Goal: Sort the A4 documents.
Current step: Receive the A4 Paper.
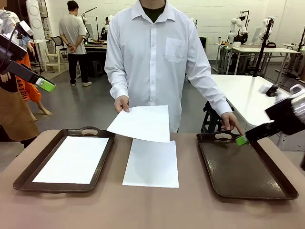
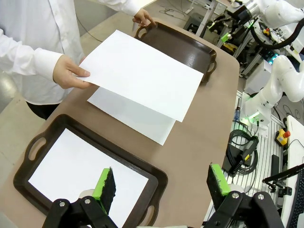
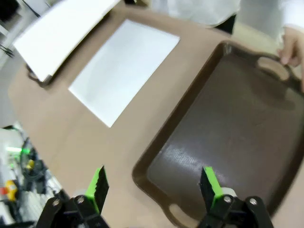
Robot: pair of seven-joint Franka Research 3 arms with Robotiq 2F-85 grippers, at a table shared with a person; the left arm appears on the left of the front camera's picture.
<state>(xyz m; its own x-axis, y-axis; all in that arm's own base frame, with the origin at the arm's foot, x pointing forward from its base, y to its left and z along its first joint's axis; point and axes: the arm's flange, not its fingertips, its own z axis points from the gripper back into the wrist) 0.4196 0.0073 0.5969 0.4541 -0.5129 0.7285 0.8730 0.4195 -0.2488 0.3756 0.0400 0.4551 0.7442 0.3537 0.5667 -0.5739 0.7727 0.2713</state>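
Quick rundown for you, taking the flat sheet (image 1: 151, 163) in the middle of the brown surface (image 1: 157, 207) as your reference point. It lies by itself, not touching either tray.

Just to its left is the left tray (image 1: 57, 187), dark brown with handles, and there's one white A4 sheet (image 1: 71, 160) lying flat inside it. To the right of the middle sheet you've got the right tray (image 1: 238, 167), and its floor is bare.

Above the far edge of the middle sheet, the person's hand (image 1: 121, 103) holds another sheet (image 1: 142, 123) by one corner. It's lifted clear of the surface and partly covers the flat one from your side. Their other hand (image 1: 230, 121) is further right of the middle sheet, at the far handle of the right tray.

Your left gripper (image 2: 160, 183) is up in the air, well off to the left of the middle sheet, with the fingers (image 2: 105, 183) spread wide and nothing between them. Your right gripper (image 3: 153, 183) hangs off to the right of the middle sheet, raised above the right tray. Its fingers are spread wide too, and it's not holding anything.
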